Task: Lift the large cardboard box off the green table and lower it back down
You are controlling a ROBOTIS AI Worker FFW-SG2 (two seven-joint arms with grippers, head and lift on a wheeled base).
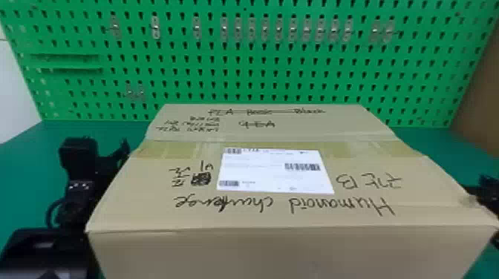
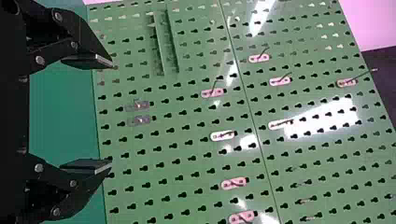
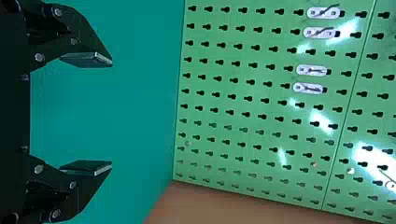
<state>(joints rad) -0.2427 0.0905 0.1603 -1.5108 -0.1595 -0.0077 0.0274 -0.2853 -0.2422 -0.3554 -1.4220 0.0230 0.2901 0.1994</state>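
1. Leftmost, my left claw (image 2: 112, 115) is wide, nothing between its fingers, aimed toward the green pegboard (image 1: 241, 79) at the far side. My left arm (image 1: 76, 202) lies along the left side of the large cardboard box (image 1: 274, 250); I cannot tell whether it bears on the cardboard.
2. Between my arms sits the box, taped top upward, its white label (image 1: 274, 170) near the middle. It hides its own underside, so I cannot say whether it rests on the green bench (image 1: 22, 167) or is just off it.
3. As I judge it, the step in hand is a two-sided squeeze and lift, with no pinching by the claws. I should press equally from left and right, low enough to bear the weight, then raise both arms at one pace so the top stays level. Too little pressure and the box slips; too much and its walls buckle.
4. To the right, my right arm (image 1: 489, 191) is close against the box's right edge, which looks a little crumpled there. I should ease any extra push on that side.
5. Rightmost, my right claw (image 3: 112, 115) is wide and empty too. Lowering wants the same even grip until the whole base is supported.
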